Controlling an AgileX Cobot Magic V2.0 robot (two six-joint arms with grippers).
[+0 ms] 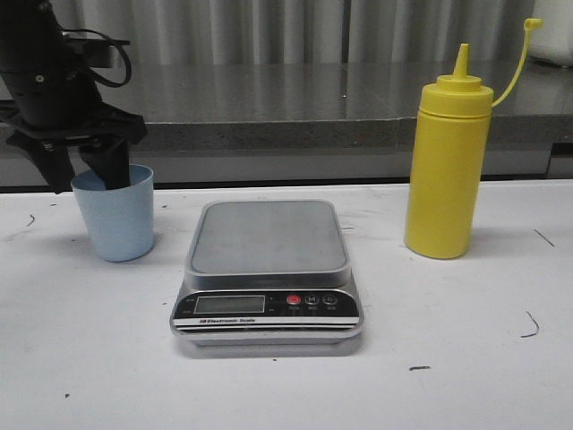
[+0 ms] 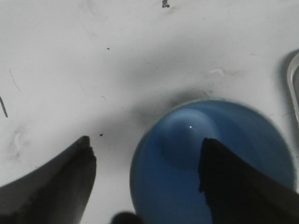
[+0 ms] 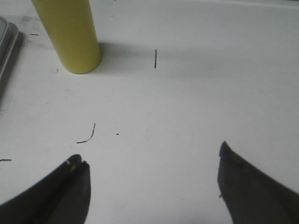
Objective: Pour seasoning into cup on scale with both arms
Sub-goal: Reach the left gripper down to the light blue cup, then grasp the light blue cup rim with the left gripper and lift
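The light blue cup (image 1: 116, 219) stands on the white table, left of the scale (image 1: 267, 237). My left gripper (image 1: 85, 175) hangs over the cup, open. One finger reaches inside the cup (image 2: 173, 186) and the other finger (image 2: 74, 172) is outside its wall, with a gap on both sides. The yellow seasoning bottle (image 1: 445, 179) stands upright to the right of the scale, its cap strap sticking up. My right gripper (image 3: 152, 151) is open above bare table, well short of the bottle (image 3: 70, 32). It does not show in the front view.
The scale's platform carries nothing. An edge of the scale shows in both wrist views (image 2: 294, 84) (image 3: 7, 42). A grey ledge (image 1: 313, 98) runs behind the table. Small dark marks dot the white table top (image 1: 269, 385).
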